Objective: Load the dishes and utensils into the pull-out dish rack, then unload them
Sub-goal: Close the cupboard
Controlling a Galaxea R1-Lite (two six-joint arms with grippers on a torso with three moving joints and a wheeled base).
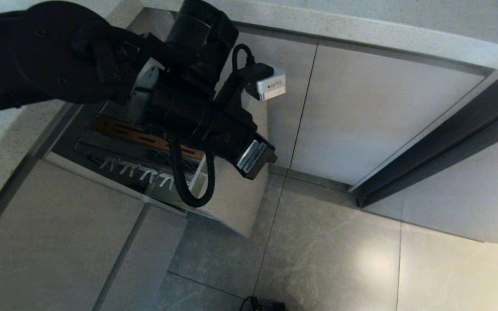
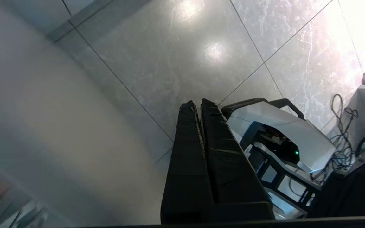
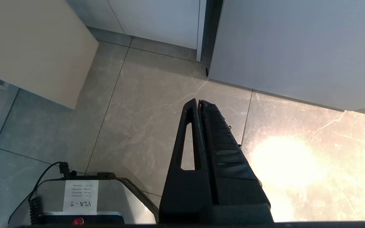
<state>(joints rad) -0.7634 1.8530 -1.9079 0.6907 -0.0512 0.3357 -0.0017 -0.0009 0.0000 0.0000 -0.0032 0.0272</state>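
**Rack out, nothing in hand**

The rack (image 1: 145, 168) stands pulled out under the counter (image 1: 361, 30): stiff wire, best moved by its flat front panel (image 1: 231, 198). Left tool (image 2: 195, 106) clenched empty beside it; right tool (image 3: 199, 102) clenched, parked over the floor (image 3: 144, 104).

Left arm (image 1: 102, 73): matte black round housings, black corrugated cable looped under the wrist, silver camera block (image 1: 270, 84) clipped on, white barcode label (image 1: 251, 155) on the end cap. Left gripper (image 2: 198, 104) and right gripper (image 3: 199, 103): 2 long black ribbed fingers each; 1 right finger has a slot cutout. Base (image 3: 84, 196): silver-grey shell, white printed label, red button, coiled black cable.
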